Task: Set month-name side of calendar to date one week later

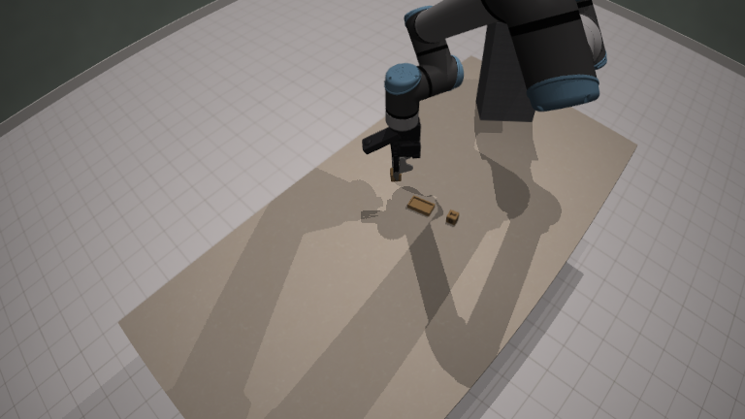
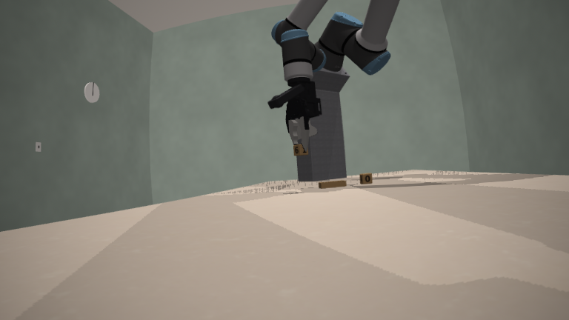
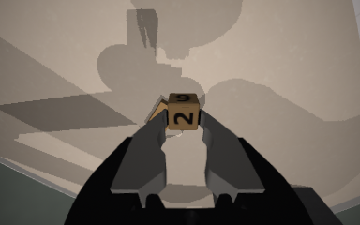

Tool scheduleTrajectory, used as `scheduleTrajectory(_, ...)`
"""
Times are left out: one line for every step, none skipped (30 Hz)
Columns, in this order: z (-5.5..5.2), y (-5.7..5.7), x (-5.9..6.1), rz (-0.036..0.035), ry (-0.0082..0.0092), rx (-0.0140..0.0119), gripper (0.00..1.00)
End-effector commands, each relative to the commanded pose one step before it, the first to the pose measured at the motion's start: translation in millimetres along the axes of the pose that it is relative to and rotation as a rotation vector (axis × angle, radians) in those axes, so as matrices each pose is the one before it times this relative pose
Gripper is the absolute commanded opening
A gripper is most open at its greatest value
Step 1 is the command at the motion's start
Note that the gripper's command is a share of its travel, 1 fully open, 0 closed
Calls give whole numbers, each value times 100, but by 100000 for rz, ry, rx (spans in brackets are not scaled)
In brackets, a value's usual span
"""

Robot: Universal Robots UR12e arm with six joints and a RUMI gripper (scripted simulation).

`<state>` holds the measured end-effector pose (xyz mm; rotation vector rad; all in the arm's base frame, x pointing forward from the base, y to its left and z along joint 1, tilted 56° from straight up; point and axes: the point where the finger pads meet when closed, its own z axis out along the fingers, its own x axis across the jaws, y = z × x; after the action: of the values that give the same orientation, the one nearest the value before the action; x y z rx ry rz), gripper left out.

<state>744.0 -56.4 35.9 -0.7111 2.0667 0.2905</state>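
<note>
"The wooden calendar (image 1: 420,210) (image 2: 332,184) (image 3: 160,112) is in parts, isn't it?"

"Yes. Your shallow brown wooden tray (image 1: 420,210) (image 2: 332,184) (image 3: 160,112) lies on the beige counter (image 1: 329,305) (image 2: 293,258) (image 3: 281,56), well in from both long edges, with neither cube in it."

"And my black two-jaw gripper (image 1: 396,172) (image 2: 300,146) (image 3: 183,110)?"

"You have it only a little open, its fingers closed on a small brown wooden cube with black digits (image 1: 395,176) (image 2: 296,150) (image 3: 184,112), up off the counter. You can read a 2 on it in the wrist view, lying sideways, and a 6 in the exterior one."

"The other one?"

"Your second brown wooden cube (image 1: 452,216) (image 2: 366,178) sits beside the tray, towards the counter's right long edge in the top view, showing a 0."

"So how far along am I?"

"Partway, I'd judge: one cube is in hand, but both still need seating flat, digits upright. You can't make out the month's name or the starting date here."

"And around me?"

"Shadows cross your counter; the grey pedestal (image 1: 505,84) (image 2: 329,132) stands near its far short edge. You have pale floor tiles (image 1: 110,173), mottled green walls (image 2: 230,90) and a white round clock (image 2: 92,92)."
</note>
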Motion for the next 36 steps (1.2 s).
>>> scheduleTrajectory(5,-421,524,16738,-84,1159,11)
scheduleTrajectory(5,-79,86,2896,-5,0,11)
scheduleTrajectory(4,-77,81,2785,-4,0,11)
scheduleTrajectory(0,0,0,0,0,0,11)
scheduleTrajectory(0,0,0,0,0,0,11)
scheduleTrajectory(4,-75,76,2673,-4,0,11)
scheduleTrajectory(4,-73,70,2560,-4,0,11)
scheduleTrajectory(4,-70,66,2446,-4,0,11)
scheduleTrajectory(4,-67,61,2331,-4,0,11)
scheduleTrajectory(3,-65,56,2216,-4,0,11)
scheduleTrajectory(3,-62,52,2100,-4,-1,11)
scheduleTrajectory(3,-59,48,1984,-4,-1,11)
scheduleTrajectory(3,-56,44,1869,-3,-1,11)
scheduleTrajectory(3,-52,41,1754,-3,-1,11)
scheduleTrajectory(2,-49,37,1639,-3,-1,11)
scheduleTrajectory(2,-46,34,1526,-3,-1,11)
scheduleTrajectory(2,-43,31,1415,-3,-1,11)
scheduleTrajectory(2,-39,28,1305,-2,-1,11)
scheduleTrajectory(2,-36,25,1197,-2,-1,11)
scheduleTrajectory(2,-33,22,1091,-2,-1,11)
scheduleTrajectory(0,0,0,0,0,0,11)
scheduleTrajectory(0,0,0,0,0,0,11)
scheduleTrajectory(1,-30,20,988,-2,-1,11)
scheduleTrajectory(1,-27,18,888,-2,0,11)
scheduleTrajectory(1,-24,16,791,-2,0,11)
scheduleTrajectory(1,-21,14,699,-1,0,11)
scheduleTrajectory(1,-19,12,610,-1,0,11)
scheduleTrajectory(1,-16,10,525,-1,0,11)
scheduleTrajectory(1,-14,8,446,-1,0,11)
scheduleTrajectory(0,-11,7,371,-1,0,11)
scheduleTrajectory(0,-9,6,302,-1,0,11)
scheduleTrajectory(0,-7,4,240,0,0,11)
scheduleTrajectory(0,-6,3,183,0,0,11)
scheduleTrajectory(0,-4,2,133,0,0,11)
scheduleTrajectory(0,-3,2,91,0,0,11)
scheduleTrajectory(0,-2,1,56,0,0,11)
